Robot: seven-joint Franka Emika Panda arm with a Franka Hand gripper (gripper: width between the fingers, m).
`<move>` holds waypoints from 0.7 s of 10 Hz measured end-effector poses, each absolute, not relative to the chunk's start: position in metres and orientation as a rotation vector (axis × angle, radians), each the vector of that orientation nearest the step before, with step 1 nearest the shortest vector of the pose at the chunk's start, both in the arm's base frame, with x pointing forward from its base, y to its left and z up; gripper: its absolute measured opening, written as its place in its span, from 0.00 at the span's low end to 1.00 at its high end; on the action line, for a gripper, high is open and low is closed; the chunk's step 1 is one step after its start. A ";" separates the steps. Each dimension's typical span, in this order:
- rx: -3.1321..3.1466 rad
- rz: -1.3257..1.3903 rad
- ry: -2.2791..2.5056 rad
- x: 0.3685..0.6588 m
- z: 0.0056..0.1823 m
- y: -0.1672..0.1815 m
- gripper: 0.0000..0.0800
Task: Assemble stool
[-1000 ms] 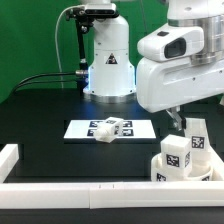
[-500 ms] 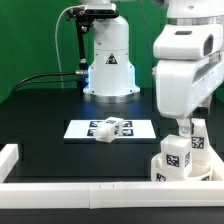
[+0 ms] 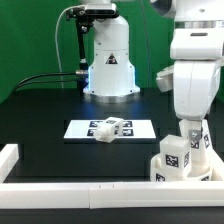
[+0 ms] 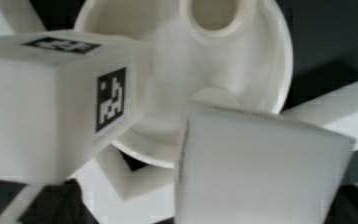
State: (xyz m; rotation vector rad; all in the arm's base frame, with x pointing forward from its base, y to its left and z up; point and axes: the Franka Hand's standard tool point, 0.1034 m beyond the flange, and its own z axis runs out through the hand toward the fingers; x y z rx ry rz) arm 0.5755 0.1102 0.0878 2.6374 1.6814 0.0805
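Note:
The stool seat, a thick white disc, lies at the exterior view's lower right. Two chunky tagged legs stand on it: a near one and a far one. A third leg lies on its side on the marker board. My gripper hangs straight down right over the far leg; a finger shows below the hand. In the wrist view the seat fills the picture, with a tagged leg and another leg close up; my dark fingertips show at the bottom left and right edges.
A long white edge rail runs along the front of the black table, with a raised corner at the exterior view's left. The arm's white base stands at the back, with cables beside it.
The arm's hand has turned, staying directly above the far leg on the seat. The far leg has turned; the other parts have not moved.

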 end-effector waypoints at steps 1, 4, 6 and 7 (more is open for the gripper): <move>2.658 0.081 1.650 0.576 0.088 0.110 0.50; 2.723 0.081 1.544 0.576 0.088 0.109 0.43; 2.842 0.082 1.322 0.576 0.088 0.109 0.43; 2.961 0.053 1.081 0.577 0.088 0.108 0.43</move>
